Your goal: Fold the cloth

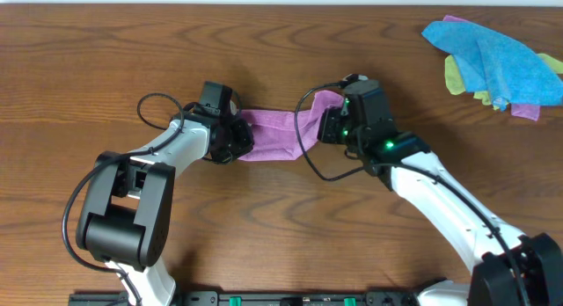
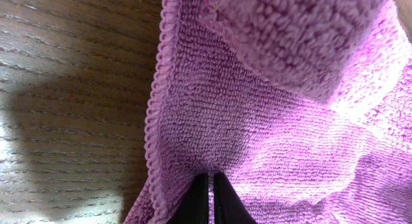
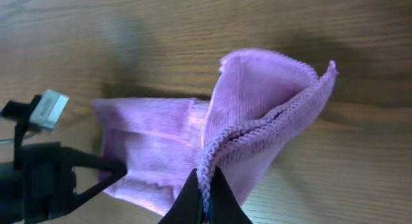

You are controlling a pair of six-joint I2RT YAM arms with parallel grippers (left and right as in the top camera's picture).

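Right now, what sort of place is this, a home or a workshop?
Most likely a robotics lab bench, not a home: the left gripper and right gripper, on white arms, each pinch the lilac cloth at a wooden table, with other coloured cloths piled in one corner.

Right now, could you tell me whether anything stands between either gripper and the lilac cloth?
Nothing visible does. The left gripper and the right gripper are each shut on an edge of the cloth, and the other cloths lie far off.
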